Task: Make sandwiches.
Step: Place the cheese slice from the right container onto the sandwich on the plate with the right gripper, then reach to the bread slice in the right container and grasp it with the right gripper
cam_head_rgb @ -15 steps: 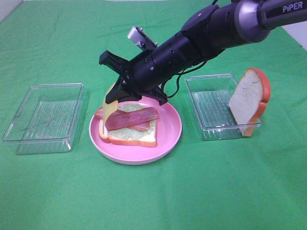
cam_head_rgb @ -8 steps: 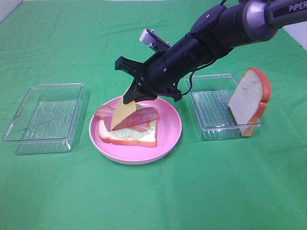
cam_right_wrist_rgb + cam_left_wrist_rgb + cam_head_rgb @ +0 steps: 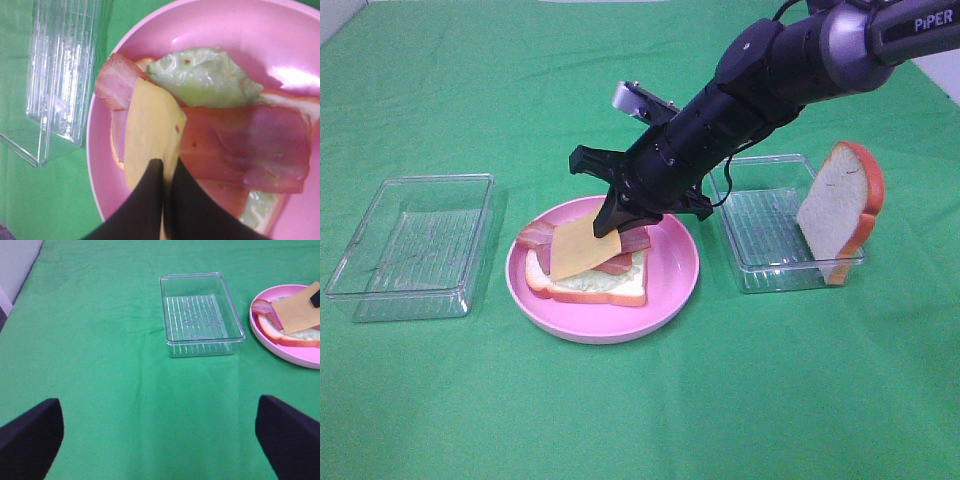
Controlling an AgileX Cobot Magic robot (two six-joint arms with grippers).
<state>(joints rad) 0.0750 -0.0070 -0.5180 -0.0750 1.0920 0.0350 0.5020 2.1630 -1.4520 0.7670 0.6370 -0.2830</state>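
Right gripper (image 3: 617,222) reaches down over a pink plate (image 3: 670,285), its two black fingers pressed together on one edge of a yellow cheese square (image 3: 584,248). That cheese slopes down from the fingertips and lies across a reddish bacon strip (image 3: 250,150), which rests on a pale green lettuce leaf (image 3: 205,75) and a crusted bread slice (image 3: 595,290) directly below the gripper. Beyond the gripper's arm, a second bread slice (image 3: 840,210) leans upright against the far edge of a clear tray (image 3: 760,225). On the gripper's other side sits another clear tray (image 3: 415,245). Left gripper (image 3: 160,440) hangs with its fingers spread wide, holding nothing, above green cloth (image 3: 640,420).
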